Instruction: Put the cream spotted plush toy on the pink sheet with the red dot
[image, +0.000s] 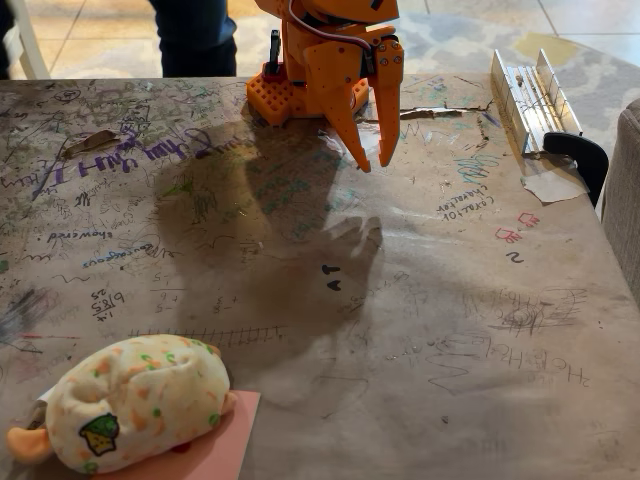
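Cream spotted plush toy lies on pink sheet, lower left of worktop, well apart from jaws; gripper open, empty.

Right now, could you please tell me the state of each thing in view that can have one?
gripper: open, empty, raised above the table, far from the toy.
cream spotted plush toy: lying on its side, resting on the pink sheet.
pink sheet: flat on the table, mostly covered by the toy.
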